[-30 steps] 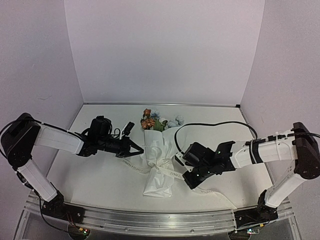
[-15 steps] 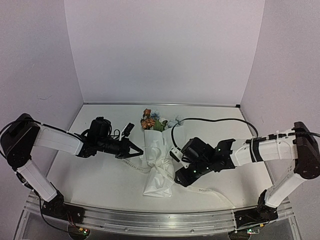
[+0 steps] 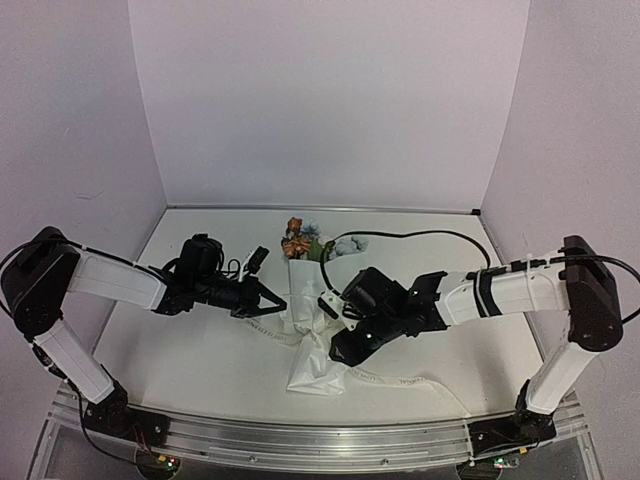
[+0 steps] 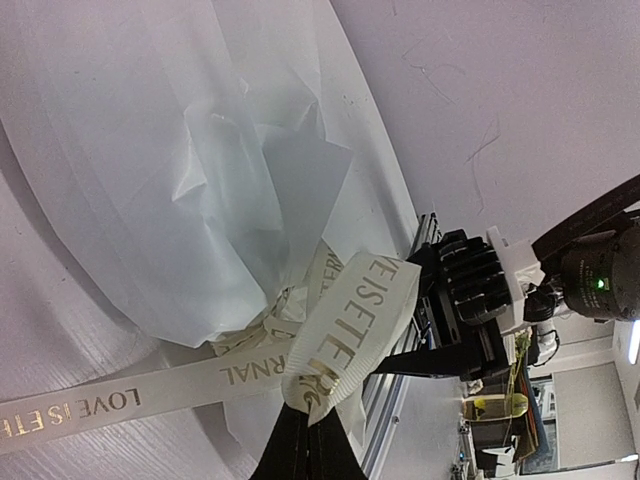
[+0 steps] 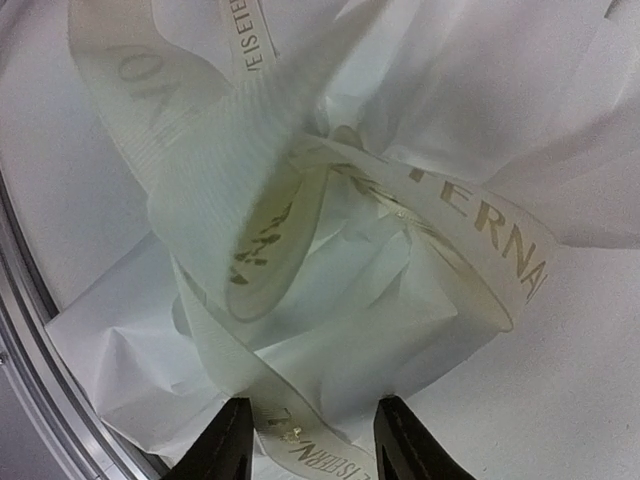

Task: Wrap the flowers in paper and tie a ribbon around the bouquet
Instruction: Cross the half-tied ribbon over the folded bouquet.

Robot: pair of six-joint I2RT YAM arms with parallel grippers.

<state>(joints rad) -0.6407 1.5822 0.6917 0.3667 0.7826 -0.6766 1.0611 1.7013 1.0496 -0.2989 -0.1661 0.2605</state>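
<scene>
My left arm (image 3: 115,280): white shells over long links, black housings at shoulder and elbow, thin black wire near wrist. My right arm (image 3: 510,292) had same white-and-black build; thick black cable (image 3: 400,237) looped off it. My left gripper (image 3: 275,303) was black, tapered to slim tip. My right gripper (image 5: 312,440) showed two rounded black fingers (image 5: 225,445). Green lamp (image 4: 600,283) glowed on its round black wrist housing.

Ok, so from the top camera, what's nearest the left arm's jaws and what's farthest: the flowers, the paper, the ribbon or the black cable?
1. ribbon: pinched in the shut left jaws.
2. paper: right beside them, toward the table's middle.
3. flowers: farther back, at the wrap's far end.
4. black cable: farthest, back on the right side.
</scene>
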